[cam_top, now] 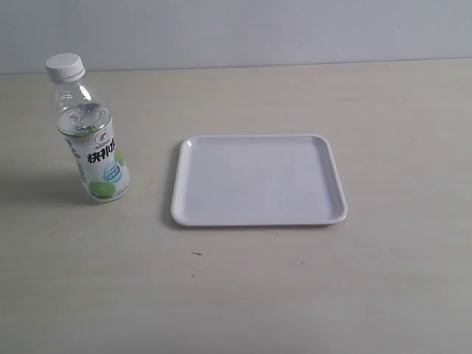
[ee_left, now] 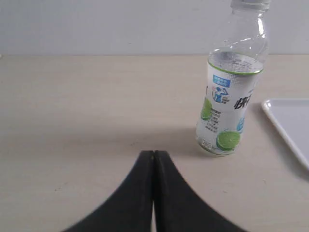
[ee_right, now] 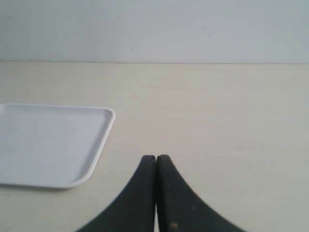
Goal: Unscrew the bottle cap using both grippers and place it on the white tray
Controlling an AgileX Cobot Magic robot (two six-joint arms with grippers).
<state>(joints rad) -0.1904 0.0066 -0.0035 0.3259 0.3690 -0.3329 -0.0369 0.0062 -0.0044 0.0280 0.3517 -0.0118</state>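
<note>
The clear bottle with its white-and-green lime label stands upright at the left of the table, its white ribbed cap screwed on top. The left wrist view shows the bottle ahead and off to one side of my left gripper, which is shut on nothing, well apart from it. The white tray lies flat in the middle, nothing on it. My right gripper is shut and holds nothing, with a corner of the tray beside it. Neither gripper shows in the exterior view.
The pale wooden table stretches around the bottle and tray. A grey-white wall runs along its far edge. An edge of the tray shows past the bottle in the left wrist view.
</note>
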